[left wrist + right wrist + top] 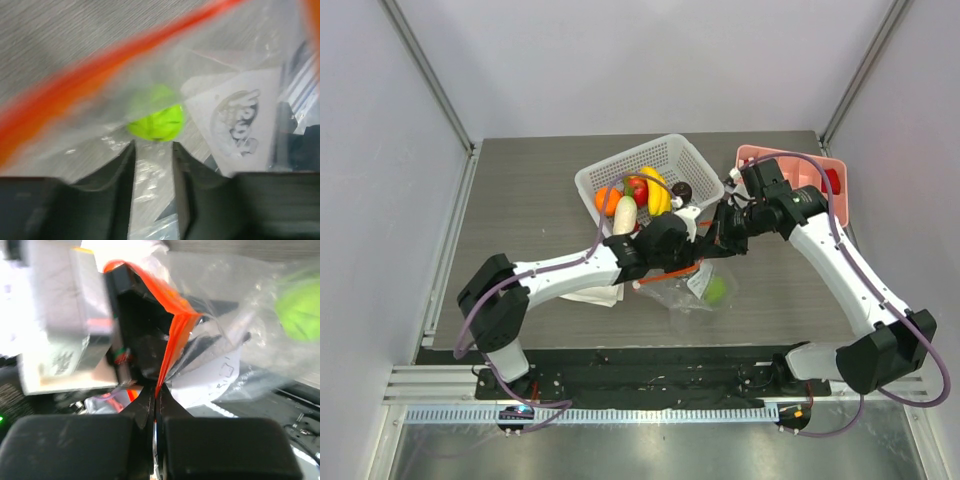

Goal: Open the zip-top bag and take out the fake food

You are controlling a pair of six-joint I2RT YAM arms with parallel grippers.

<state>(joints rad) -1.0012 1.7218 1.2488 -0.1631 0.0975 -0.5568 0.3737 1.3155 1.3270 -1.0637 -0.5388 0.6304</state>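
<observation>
The clear zip-top bag (pixel 692 290) hangs above the table in front of the arms, with a green apple (pixel 716 290) inside it. My right gripper (pixel 156 392) is shut on the bag's orange-red zip strip (pixel 175 335). My left gripper (pixel 153 145) stands open. Only loose bag film shows between its fingers, and the green apple (pixel 156 122) sits just past the fingertips, behind the plastic. The zip strip (pixel 75 85) runs slantwise above it. More fake food lies in a white basket (pixel 685 152): an orange (pixel 607 200), a red apple (pixel 636 188), bananas (pixel 657 190) and a white radish (pixel 624 215).
A pink container (pixel 760 155) stands at the back right, partly behind my right arm. A white cloth (pixel 592 295) lies under my left forearm. Grey walls close in the table on three sides.
</observation>
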